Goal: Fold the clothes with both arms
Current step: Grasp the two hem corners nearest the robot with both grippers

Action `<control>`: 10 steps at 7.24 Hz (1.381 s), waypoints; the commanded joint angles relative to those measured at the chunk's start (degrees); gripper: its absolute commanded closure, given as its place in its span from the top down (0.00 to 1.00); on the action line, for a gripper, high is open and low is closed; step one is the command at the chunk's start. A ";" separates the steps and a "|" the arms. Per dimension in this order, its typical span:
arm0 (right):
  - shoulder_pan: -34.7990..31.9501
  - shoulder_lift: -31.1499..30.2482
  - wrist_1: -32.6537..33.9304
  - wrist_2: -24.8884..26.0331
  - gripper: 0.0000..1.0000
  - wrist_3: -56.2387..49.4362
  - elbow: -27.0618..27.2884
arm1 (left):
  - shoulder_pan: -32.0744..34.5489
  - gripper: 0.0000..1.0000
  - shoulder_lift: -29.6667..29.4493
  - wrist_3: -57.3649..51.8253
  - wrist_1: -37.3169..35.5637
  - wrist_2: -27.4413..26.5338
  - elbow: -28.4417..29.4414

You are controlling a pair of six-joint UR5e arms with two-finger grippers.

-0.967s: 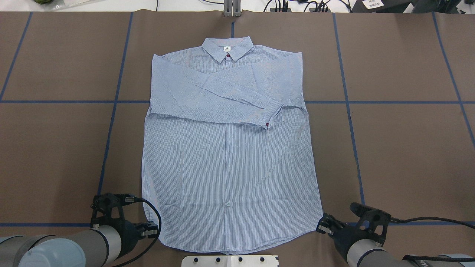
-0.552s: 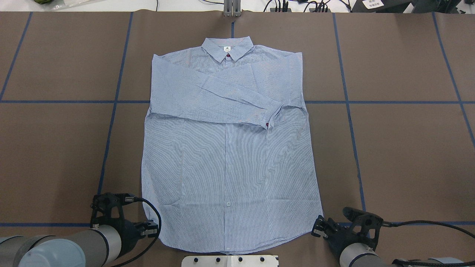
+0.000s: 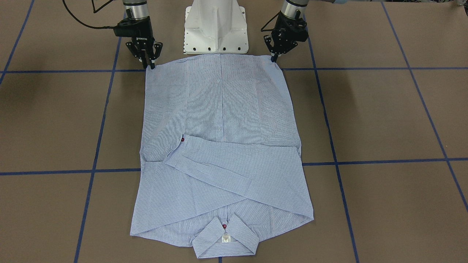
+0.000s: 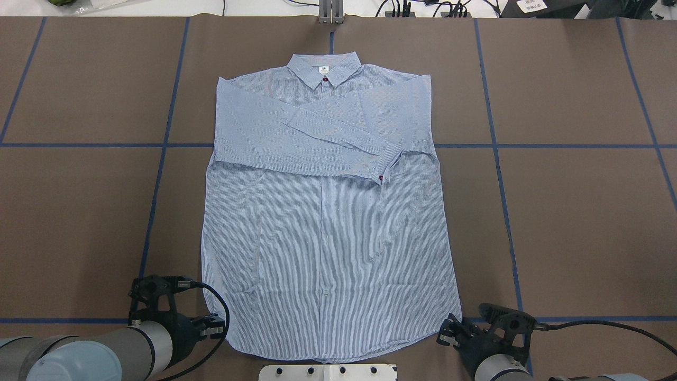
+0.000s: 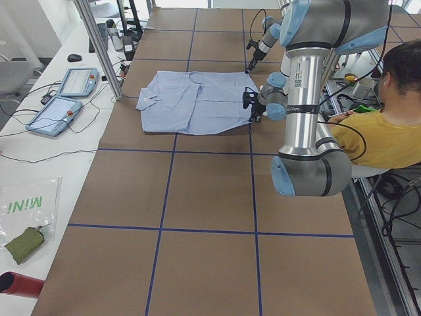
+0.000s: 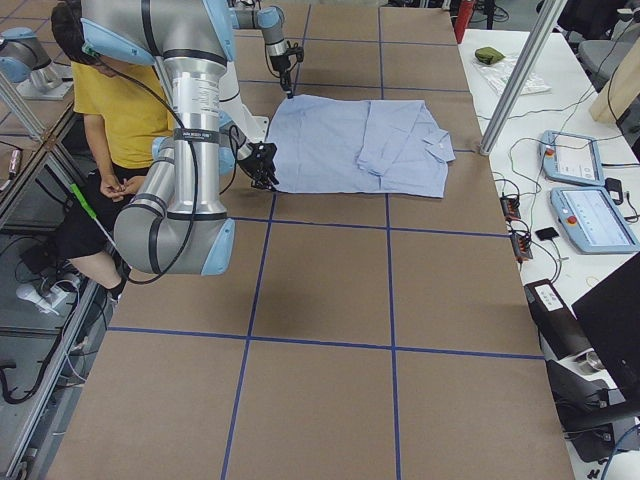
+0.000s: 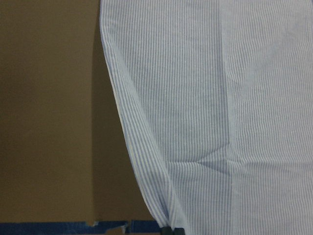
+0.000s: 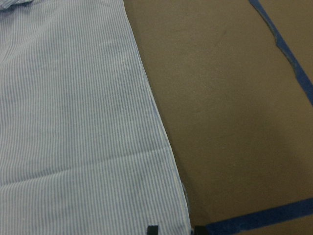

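1. The striped button-up shirt is spread flat, front up, in the middle of the tabletop. In the overhead view its collar is at 12 o'clock and its hem at 6 o'clock, and both sleeves are crossed over the chest.
2. The left tool is set on the hem corner at 7 o'clock. Its fingers are drawn together, and a ridge of cloth running up to them suggests that the corner is pinched.
3. The right tool is set at the hem corner at 5 o'clock. Its fingertips are apart, and the corner lies between them, not yet gripped.
4. The step in hand is judged to be the grasping of both hem corners, ahead of a bottom-to-top fold.
5. Next, the right tool needs to be closed on its corner. Both corners should then be lifted together and carried evenly toward 12 o'clock, so that the hem is laid near the collar without skew.
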State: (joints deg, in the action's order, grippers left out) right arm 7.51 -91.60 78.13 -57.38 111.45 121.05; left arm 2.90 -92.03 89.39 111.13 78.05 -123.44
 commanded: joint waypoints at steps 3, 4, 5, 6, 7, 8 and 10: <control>0.23 0.46 1.94 0.07 0.04 0.00 -0.02 | 0.00 0.00 -0.08 0.00 0.05 0.00 0.04; 0.23 0.81 1.94 0.33 0.00 0.69 -0.11 | 0.09 0.00 -0.08 -0.09 -0.03 0.00 0.04; 0.23 0.98 1.94 0.77 0.00 1.40 -0.11 | 0.00 0.00 -0.26 -0.18 0.05 0.09 0.04; 0.05 2.38 1.94 1.56 0.00 2.80 0.06 | 0.00 0.00 -0.26 -0.26 -0.03 0.17 0.04; -0.47 2.13 2.03 1.65 0.00 2.72 2.24 | 0.00 0.00 -0.43 -0.26 0.05 0.35 -0.66; -0.91 0.82 5.25 1.05 0.00 2.46 8.79 | 0.26 0.00 -0.17 -0.53 -0.03 0.70 -4.23; -0.57 1.68 19.96 -4.02 0.00 2.46 25.12 | 0.35 0.00 0.44 -1.76 -2.12 3.67 -12.75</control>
State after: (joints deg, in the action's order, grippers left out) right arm 6.84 -90.24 89.19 -58.11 113.92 136.05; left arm 3.29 -91.77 88.07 110.44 79.74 -131.32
